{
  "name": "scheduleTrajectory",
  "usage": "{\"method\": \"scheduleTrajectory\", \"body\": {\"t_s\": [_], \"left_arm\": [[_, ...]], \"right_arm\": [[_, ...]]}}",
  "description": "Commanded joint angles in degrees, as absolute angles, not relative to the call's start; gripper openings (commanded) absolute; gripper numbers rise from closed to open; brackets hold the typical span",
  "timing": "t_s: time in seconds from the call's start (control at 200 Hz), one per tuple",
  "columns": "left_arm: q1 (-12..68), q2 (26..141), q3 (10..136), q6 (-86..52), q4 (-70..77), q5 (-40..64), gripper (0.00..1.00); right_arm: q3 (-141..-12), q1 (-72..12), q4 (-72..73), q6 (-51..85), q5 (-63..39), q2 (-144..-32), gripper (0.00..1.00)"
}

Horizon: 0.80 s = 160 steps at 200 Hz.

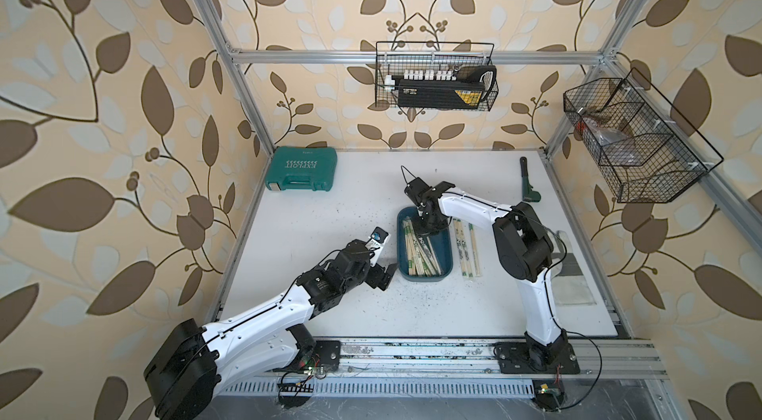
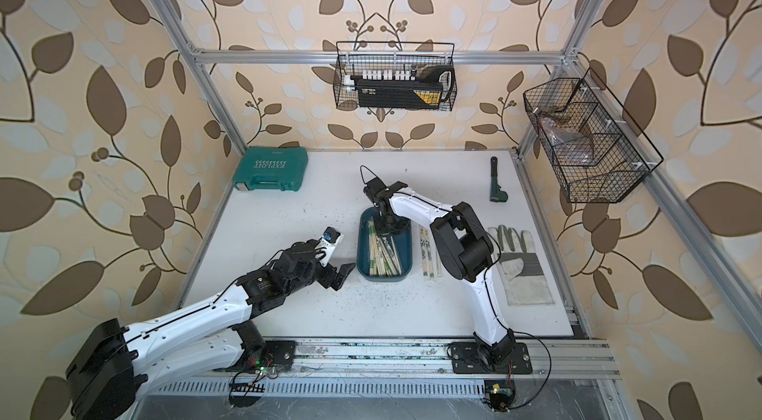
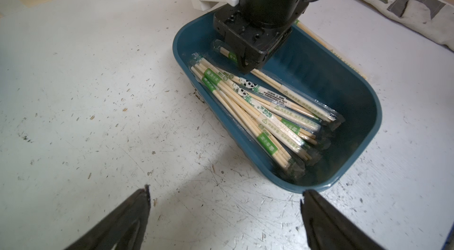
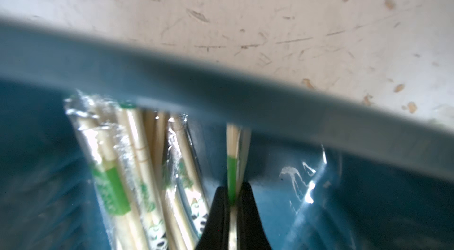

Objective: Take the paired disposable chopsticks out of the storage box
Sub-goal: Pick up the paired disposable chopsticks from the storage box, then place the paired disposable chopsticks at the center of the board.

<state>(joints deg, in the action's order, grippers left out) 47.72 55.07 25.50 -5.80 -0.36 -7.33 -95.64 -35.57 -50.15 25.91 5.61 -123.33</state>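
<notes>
The dark teal storage box lies mid-table, with several paired disposable chopsticks heaped along its left side. My right gripper reaches down into the box's far end. It is shut on one sleeved pair at its green label, and the box rim crosses just beyond. My left gripper hovers open above bare table by the box's near left corner, with nothing between its fingers.
Three sleeved pairs lie on the table right of the box. A work glove lies further right. A green EXPLOIT case sits back left, a dark green tool back right. Wire baskets hang on the frame.
</notes>
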Motion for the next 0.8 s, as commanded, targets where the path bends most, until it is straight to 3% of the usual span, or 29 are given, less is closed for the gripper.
{"method": "scheduleTrajectory", "body": {"t_s": [0.0,0.345,0.58,0.795], "left_arm": [[48.1,55.0,27.6,-4.7,0.9,-6.7,0.99],[48.2,55.0,27.7,-4.8,0.7,-6.7,0.99],[48.2,55.4,27.9,-4.7,0.7,-6.6,0.99],[48.2,55.3,27.8,-4.8,0.7,-6.7,0.99]], "right_arm": [[-95.7,-35.5,-51.4,25.9,6.6,-118.7,0.03],[-96.5,-33.5,-53.3,25.8,6.1,-111.3,0.03],[-98.1,-28.3,-57.3,24.9,6.1,-106.6,0.04],[-90.0,-20.6,-55.5,22.8,6.2,-102.3,0.04]]}}
